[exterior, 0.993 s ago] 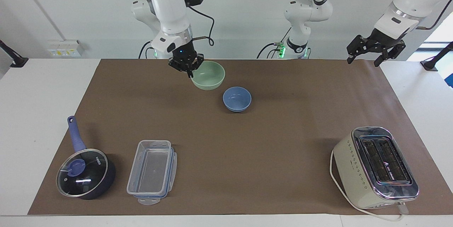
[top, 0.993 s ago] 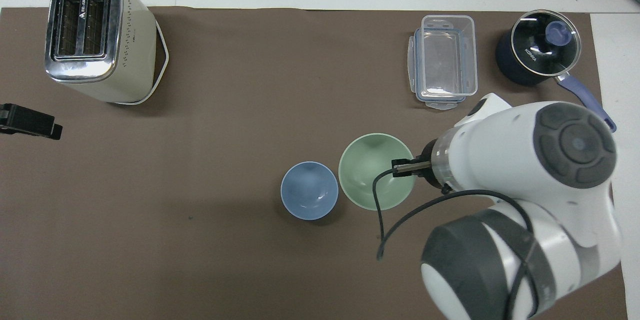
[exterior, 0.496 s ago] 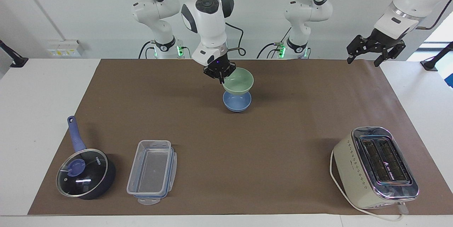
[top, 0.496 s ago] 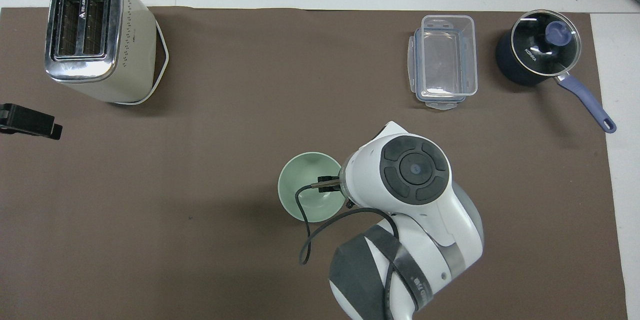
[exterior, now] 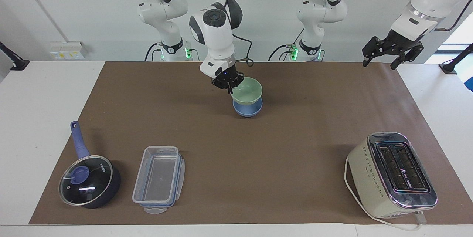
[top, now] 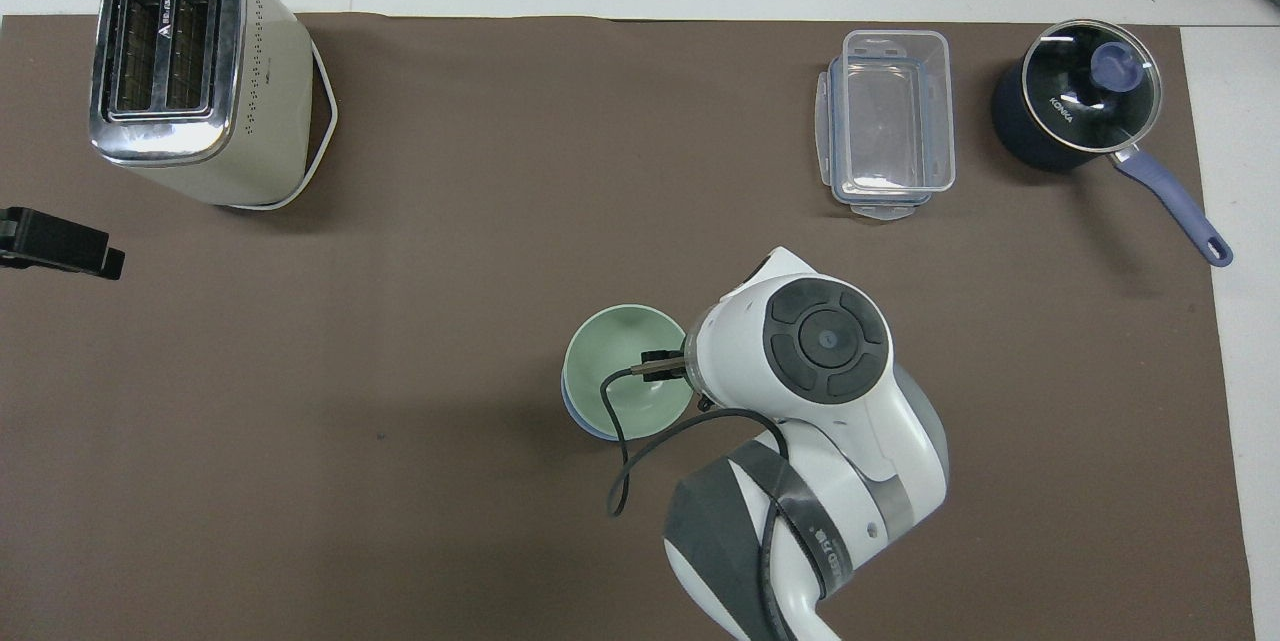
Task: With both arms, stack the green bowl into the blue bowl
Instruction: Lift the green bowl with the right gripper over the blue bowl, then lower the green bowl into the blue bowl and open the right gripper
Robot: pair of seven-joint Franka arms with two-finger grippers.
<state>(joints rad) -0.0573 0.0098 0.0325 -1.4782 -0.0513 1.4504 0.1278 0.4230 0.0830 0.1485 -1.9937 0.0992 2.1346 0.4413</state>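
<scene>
The green bowl (exterior: 247,91) is held upright just above the blue bowl (exterior: 247,109), which stands on the brown mat close to the robots. My right gripper (exterior: 229,84) is shut on the green bowl's rim, on the side toward the right arm's end. In the overhead view the green bowl (top: 620,361) covers the blue bowl (top: 574,412) except for a thin edge, and the right wrist hides the gripper. My left gripper (exterior: 381,59) is open and empty, held up over the mat's edge at the left arm's end; it also shows in the overhead view (top: 60,246).
A toaster (exterior: 391,174) stands farther out toward the left arm's end. A clear plastic container (exterior: 159,178) and a dark saucepan with a glass lid (exterior: 87,181) stand farther out toward the right arm's end.
My right gripper has carried the green bowl from beside the blue bowl to over it, and is still lowering it toward the blue bowl. The left arm has not moved.
</scene>
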